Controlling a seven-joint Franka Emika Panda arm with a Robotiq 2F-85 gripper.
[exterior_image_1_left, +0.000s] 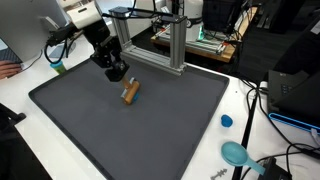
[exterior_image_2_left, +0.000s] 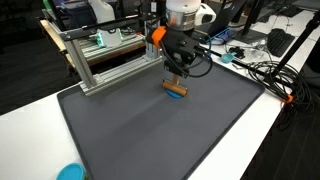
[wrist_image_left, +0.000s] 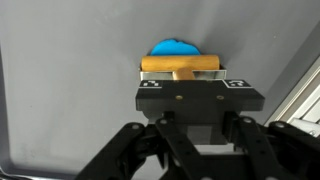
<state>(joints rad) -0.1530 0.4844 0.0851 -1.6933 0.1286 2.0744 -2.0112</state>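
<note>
While the arm leans in over the dark grey mat (exterior_image_1_left: 175, 125), its gripper (exterior_image_2_left: 177, 64) points down and a little aslant at a short wooden piece (wrist_image_left: 180, 63). From the wrist view the jaws are drawn in on that piece, holding it by its handle, with the roller crosswise beyond their tips. Just beyond the wood there is a rounded blue part (wrist_image_left: 174, 46). In an exterior view the same blue peeks out under the wood (exterior_image_2_left: 176, 96), close to the mat. It does not belong to the wooden piece but lies beneath it on the mat; I cannot tell whether the piece is lifted clear or touching it.

The piece sits toward the far middle of the mat, near an aluminium frame (exterior_image_1_left: 172, 45) that stands along the mat's back edge. On the white table (exterior_image_1_left: 250, 135) beside the mat there is a small blue cap (exterior_image_1_left: 226, 121), and nearer the corner a teal, spoon-shaped thing (exterior_image_1_left: 237, 153), both well apart from the gripper. Cables (exterior_image_2_left: 262, 72) trail across the table on the other side.
</note>
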